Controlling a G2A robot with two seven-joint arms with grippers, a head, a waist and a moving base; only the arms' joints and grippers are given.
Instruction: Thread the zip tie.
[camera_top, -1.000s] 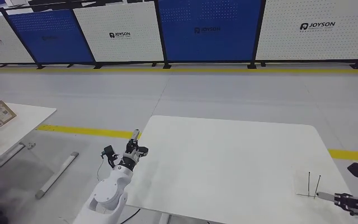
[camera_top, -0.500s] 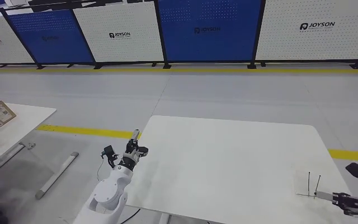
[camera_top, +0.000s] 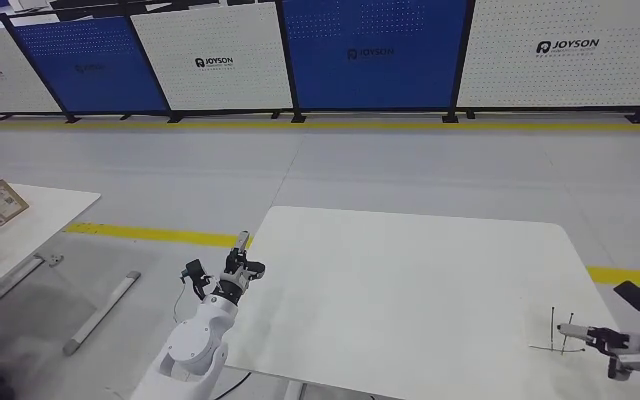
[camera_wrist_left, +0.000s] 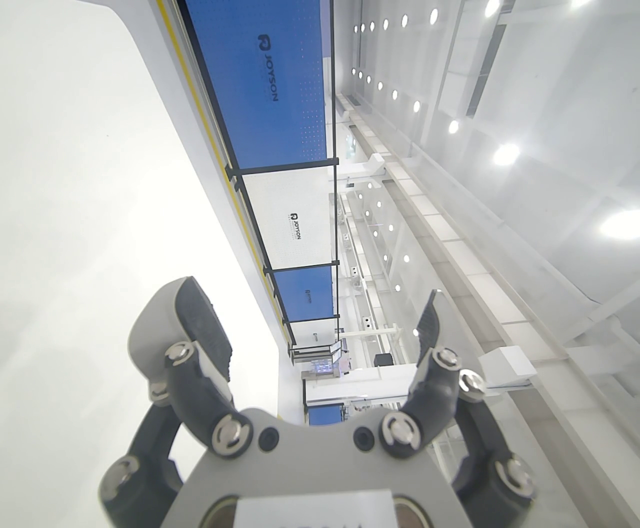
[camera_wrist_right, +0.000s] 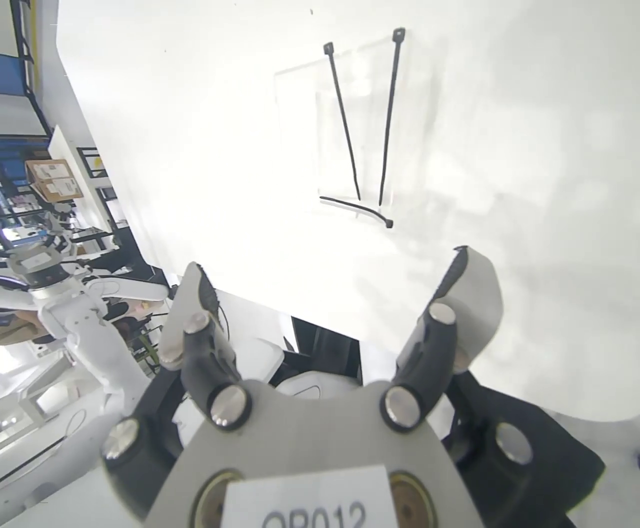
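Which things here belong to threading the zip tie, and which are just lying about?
For the job:
- three black zip ties, two side by side, one crosswise at their ends
- right gripper, jaws open, near the ties
- left gripper, jaws open, at the table's left edge

Just there:
- clear sheet under the ties
- white table
- pegboard panels
- side table

Three zip ties (camera_wrist_right: 389, 120) occupy the surface (camera_top: 400, 290) near its near right corner; toward the left edge, passage is open.
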